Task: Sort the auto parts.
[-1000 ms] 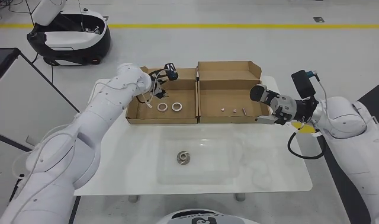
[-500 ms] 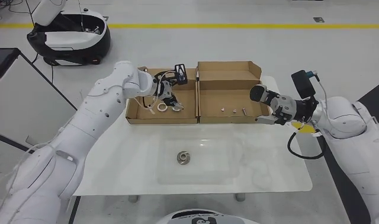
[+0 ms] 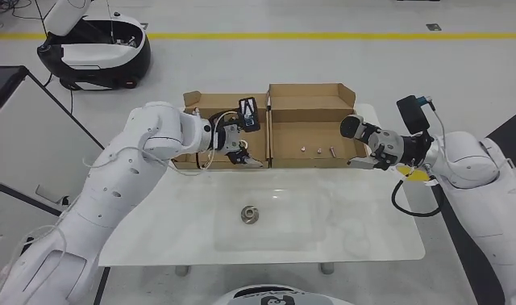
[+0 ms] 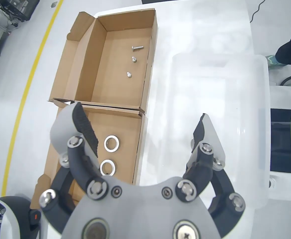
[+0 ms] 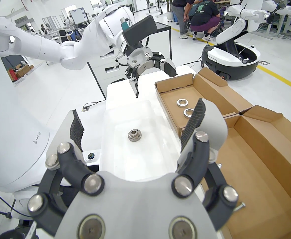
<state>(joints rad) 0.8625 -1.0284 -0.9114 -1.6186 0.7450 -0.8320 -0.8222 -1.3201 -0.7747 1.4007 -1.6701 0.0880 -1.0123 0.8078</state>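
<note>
Auto-part rings (image 4: 112, 144) in left box (image 4: 121, 123), bolts (image 4: 134, 59) in right box (image 4: 103, 75); left pincer (image 4: 140, 111), right pincer (image 5: 138, 106) spread.

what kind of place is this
Probably a robotics lab or factory test floor: a yellow floor line, another wheeled robot parked nearby, and cardboard boxes on a white table.

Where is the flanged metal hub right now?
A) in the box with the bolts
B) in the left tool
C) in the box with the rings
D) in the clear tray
D: the hub lies alone in the clear tray, and the left tool is open and empty.
</note>
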